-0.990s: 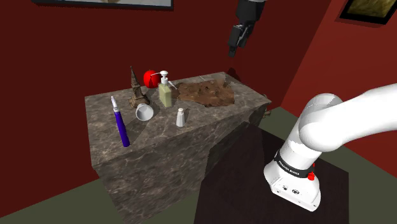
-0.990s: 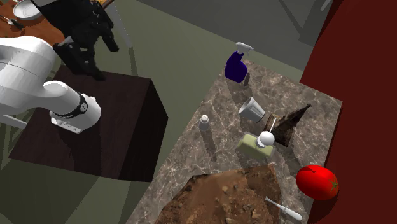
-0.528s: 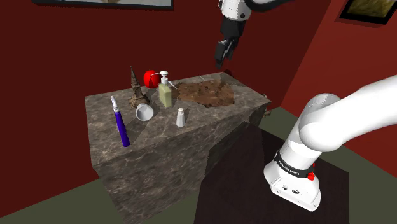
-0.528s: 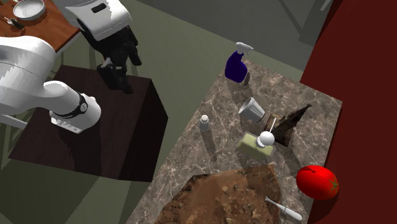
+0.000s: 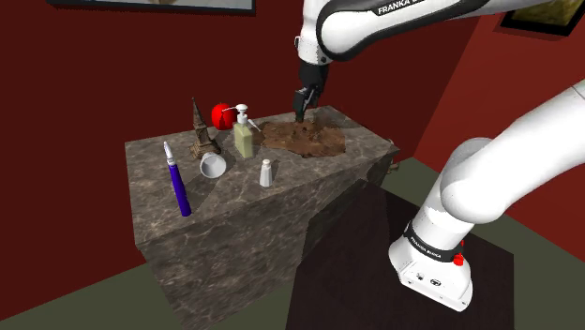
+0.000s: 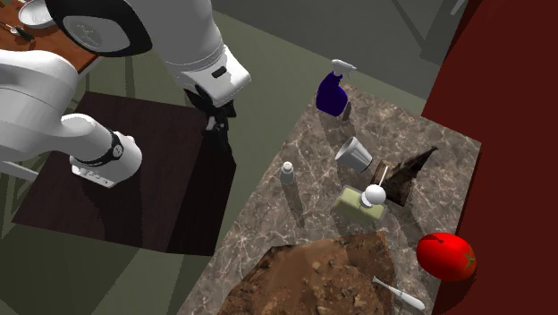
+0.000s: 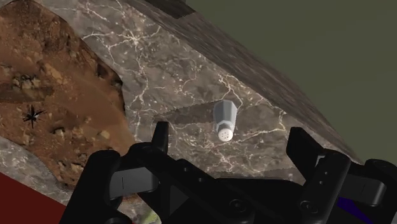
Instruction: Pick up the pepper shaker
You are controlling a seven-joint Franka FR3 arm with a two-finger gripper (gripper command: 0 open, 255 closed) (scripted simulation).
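Black and two-fingered, the end effector (image 5: 300,109) is held in the air on the white arm (image 5: 375,21), its fingers spread wide and nothing gripped between them. It is pointed down towards the dark, white-veined marble table (image 5: 234,195). In the second exterior view it is seen off the table's edge, over the corner of the dark box stand (image 6: 134,179). The small pale grey pepper shaker with a perforated top (image 5: 266,173) is stood upright on the table near that edge, well apart from the end effector. It is flanked by a rough brown earthy mat (image 5: 305,138) and a white cup lying on its side (image 5: 213,165). A pale green pump dispenser (image 5: 244,139) is placed near it, behind it in the shoulder view.
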